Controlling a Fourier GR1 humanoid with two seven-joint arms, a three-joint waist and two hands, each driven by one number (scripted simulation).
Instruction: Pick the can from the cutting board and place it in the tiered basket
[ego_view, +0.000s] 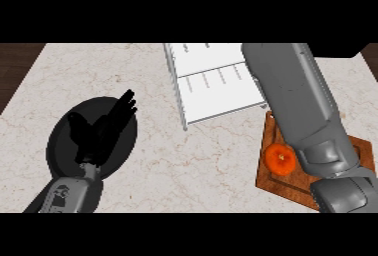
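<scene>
At the lower left of the frame our left hand (103, 127) rests open, fingers straight, above a dark round plate (59, 150). Our right forearm (299, 105) crosses the right side toward the white tiered basket (210, 75) at top centre; its hand is hidden, so we cannot tell its state. We see an orange round object (280, 158) on the cutting board (277, 182) at lower right, just beside that forearm.

Smooth grey cylindrical forearms, jointed wrist segments; black fingered left robot hand (103, 131)

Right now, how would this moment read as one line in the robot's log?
left hand open over dark plate | right forearm across white basket, hand out of view | orange round item on cutting board
</scene>
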